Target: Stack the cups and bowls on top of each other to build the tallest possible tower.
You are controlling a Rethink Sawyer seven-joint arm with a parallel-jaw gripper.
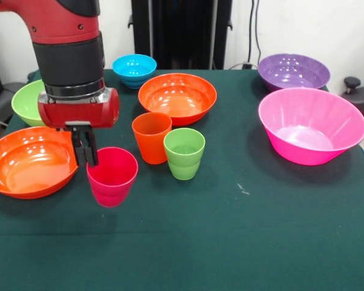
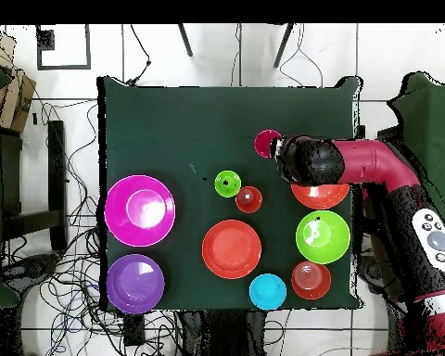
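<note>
While the gripper (image 1: pixel 85 153) hangs at the left rim of the magenta-red cup (image 1: pixel 112 176), its two dark fingers look drawn close together, seemingly pinching the cup's wall, one finger possibly inside the mouth; whether the hold is firm I cannot tell. Cup is held upright a little above the green cloth (image 1: pixel 230 242), just beside the wide orange bowl (image 1: pixel 29 160), apart from the orange cup (image 1: pixel 151 137) and light green cup (image 1: pixel 184 153), which stand close together mid-table. Overhead view puts the magenta-red cup nearest the table's near edge. Judgement: thin plastic, light, glossy, likely slippery and slightly flexible under a pinch; the rim wall is the sensible place to hold. Nothing stacked yet; pink bowl (image 1: pixel 311 126) sits well apart.
</note>
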